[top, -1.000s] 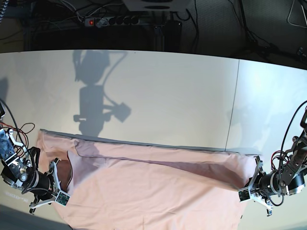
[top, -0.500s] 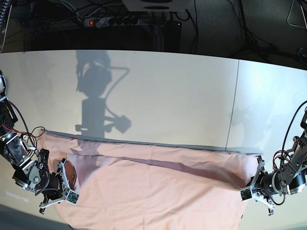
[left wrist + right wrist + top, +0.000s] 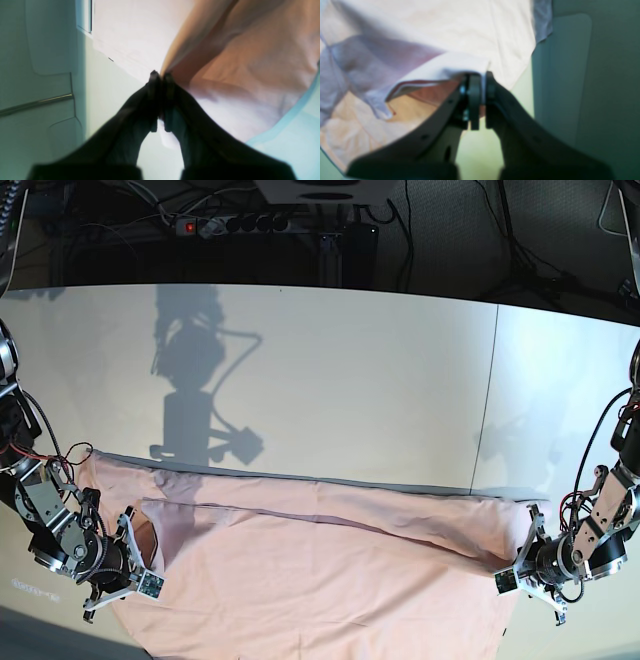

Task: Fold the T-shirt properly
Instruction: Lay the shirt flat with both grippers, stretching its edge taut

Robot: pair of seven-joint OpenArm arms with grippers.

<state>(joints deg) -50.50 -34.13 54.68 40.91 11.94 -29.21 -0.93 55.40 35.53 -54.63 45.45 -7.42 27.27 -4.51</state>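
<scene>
T-shirt lay spread across the near half of the white table, pale pink, plain side up, one long fold ridge running from about 9 o'clock to 3 o'clock across the base view.

Right claw: jaws nearly together, pinching a doubled edge of the T-shirt between the tips. Cloth fanned out from the tips toward 10–12 o'clock in the wrist view; an opening in the fabric with a darker pink inside showed at 8 o'clock of the tips. In the base view this claw sat at the shirt's 9 o'clock end.

Left claw: jaws almost closed, a thin gap between them. T-shirt edge met the tips and spread toward 1–4 o'clock; whether cloth was actually pinched, cannot tell. Base view placed this claw at the shirt's 3 o'clock end, touching the fabric corner.
</scene>
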